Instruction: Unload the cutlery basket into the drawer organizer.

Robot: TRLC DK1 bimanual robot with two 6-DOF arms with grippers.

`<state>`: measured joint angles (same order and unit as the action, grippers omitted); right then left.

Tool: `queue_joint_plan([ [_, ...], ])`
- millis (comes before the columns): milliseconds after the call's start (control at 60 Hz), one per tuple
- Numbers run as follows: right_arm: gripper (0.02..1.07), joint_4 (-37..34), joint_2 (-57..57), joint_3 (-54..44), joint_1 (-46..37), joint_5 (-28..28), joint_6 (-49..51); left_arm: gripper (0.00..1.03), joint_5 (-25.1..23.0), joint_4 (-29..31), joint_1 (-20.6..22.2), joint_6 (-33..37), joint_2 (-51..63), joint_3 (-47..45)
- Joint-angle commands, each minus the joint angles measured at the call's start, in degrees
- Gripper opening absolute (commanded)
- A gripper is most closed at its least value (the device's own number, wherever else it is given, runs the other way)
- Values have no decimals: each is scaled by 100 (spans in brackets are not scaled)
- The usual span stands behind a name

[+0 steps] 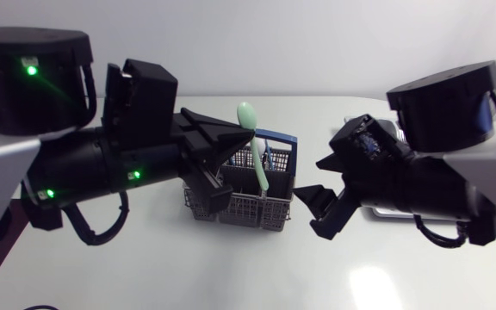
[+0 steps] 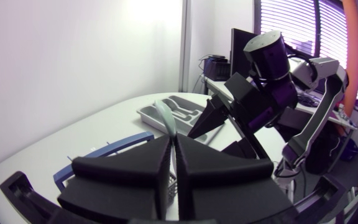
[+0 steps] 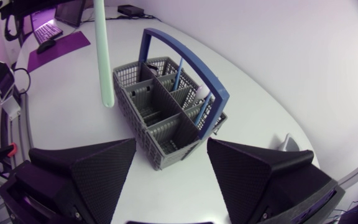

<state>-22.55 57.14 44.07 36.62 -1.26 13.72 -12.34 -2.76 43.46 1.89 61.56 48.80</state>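
Head view: on a white bench [image 1: 145, 275] stands a grey cutlery basket [image 1: 269, 211] with a blue handle, near the middle. The left gripper [image 1: 241, 142] reaches in above it, jaws clamped on a pale green spoon [image 1: 250, 116] that hangs bowl up, its handle pointing down over the basket. The right gripper [image 1: 313, 179] sits just beside the basket, jaws apart.

Left wrist view: the left gripper [image 2: 173, 165] has its jaws pressed together on the spoon [image 2: 165, 117], whose bowl rises ahead of them. Beyond lies the grey drawer organizer [image 2: 166, 107] on the bench, with the right gripper [image 2: 219, 127] close by.

Right wrist view: the right gripper [image 3: 169, 171] holds its jaws wide apart, the basket [image 3: 160, 118] ahead between them, untouched. Two blue-handled pieces [image 3: 178, 73] stand in its compartments. The spoon [image 3: 103, 56] hangs upright beside the basket, its bowl out of view above.
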Motion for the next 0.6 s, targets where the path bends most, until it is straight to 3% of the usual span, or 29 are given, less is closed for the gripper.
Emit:
queue_joint_plan([
  [0,85,-171,-177,224,-270,-507,44,4,-524,224,-251,-163,163,341],
  [83,85,-444,-256,391,-577,-1342,61,4,-1579,514,-541,-180,462,526],
  [167,85,-593,-327,488,-744,-2045,70,4,-2080,593,-628,-145,576,543],
  [283,85,-699,-318,594,-788,-2696,70,4,-2317,654,-576,22,620,526],
  [583,84,-628,69,752,-718,-3460,-88,4,-2449,690,-435,-13,770,578],
])
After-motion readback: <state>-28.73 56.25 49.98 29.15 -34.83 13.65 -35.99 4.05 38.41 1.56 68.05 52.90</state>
